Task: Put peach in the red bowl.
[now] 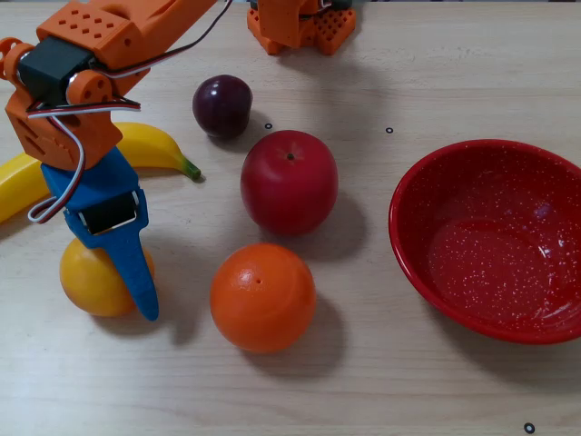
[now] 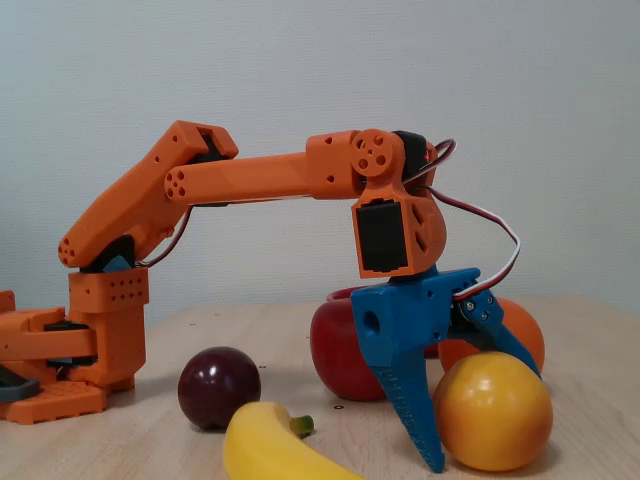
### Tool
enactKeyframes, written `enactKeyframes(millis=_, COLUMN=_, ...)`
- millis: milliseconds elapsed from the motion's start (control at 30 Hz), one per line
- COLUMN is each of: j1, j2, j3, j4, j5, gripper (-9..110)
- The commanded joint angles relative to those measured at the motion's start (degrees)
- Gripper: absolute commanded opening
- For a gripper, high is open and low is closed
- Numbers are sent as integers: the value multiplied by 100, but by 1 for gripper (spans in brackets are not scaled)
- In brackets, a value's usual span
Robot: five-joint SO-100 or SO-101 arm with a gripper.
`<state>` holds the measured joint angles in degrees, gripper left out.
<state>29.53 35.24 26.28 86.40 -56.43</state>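
In the fixed view from above, the blue claw (image 1: 127, 272) straddled the peach (image 1: 91, 277) at the desk's (image 1: 381, 381) left, an orange (image 1: 262, 297) and apple (image 1: 289, 182) at centre, the red bowl (image 1: 495, 241) right.

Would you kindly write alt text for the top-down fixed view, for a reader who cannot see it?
An orange robot arm's blue two-finger gripper straddles a smooth golden-yellow peach at the left of a pale wooden table. To its right sit a deep-orange orange, a big red apple, a dark plum and a yellow banana; a glossy white-speckled red bowl stands empty far right.
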Motion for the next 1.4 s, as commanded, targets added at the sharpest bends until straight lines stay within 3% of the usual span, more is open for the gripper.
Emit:
enactKeyframes(millis=0, j1=-35, j2=413, j3=-229, j4=-202, j5=-114, gripper=48)
enactKeyframes(millis=1367, j1=123, j2=422, j3=-158, j4=-378, j5=-193, gripper=34)
